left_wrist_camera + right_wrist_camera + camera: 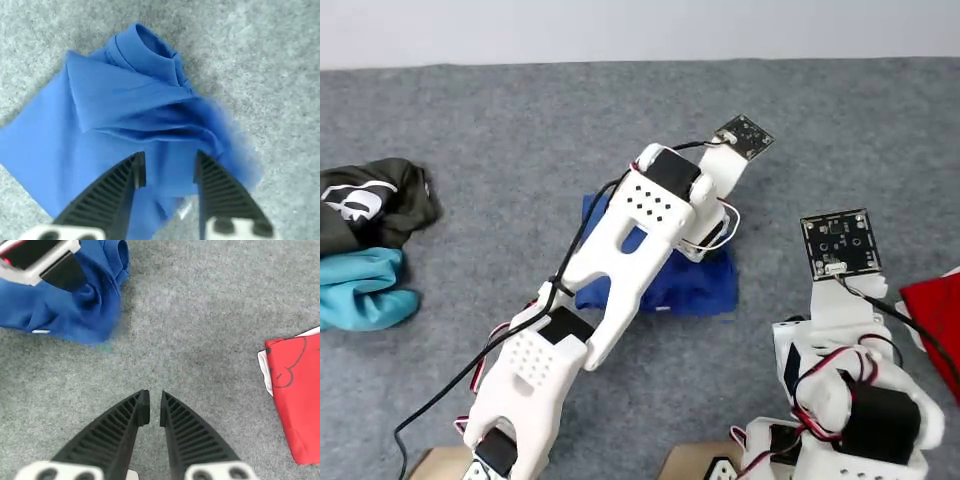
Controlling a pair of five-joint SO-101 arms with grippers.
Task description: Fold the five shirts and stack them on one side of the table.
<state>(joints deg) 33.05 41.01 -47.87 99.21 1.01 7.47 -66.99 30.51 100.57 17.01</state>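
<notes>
Left fingers (122, 187) are partly open with nothing pinched between them. The left gripper (167, 170) hangs over the blue shirt (125, 110), which lies rumpled under and ahead of the tips, a sleeve opening at the far end. Right fingers (127, 427) are closed down to a sliver, holding nothing. The right gripper (152, 407) is over bare grey table (210, 315). From the right tips, the blue shirt is ahead and to the left, well apart. The red shirt (295, 390) is off to the right, also well apart, with something white (263, 371) poking out at its near edge. In the high view the left arm (620, 250) lies across the blue shirt and hides its middle, so I can't judge the folds there. Dark shirt (370, 200) and teal shirt (360, 290) are bunched up and touching each other, far left of both grippers.
</notes>
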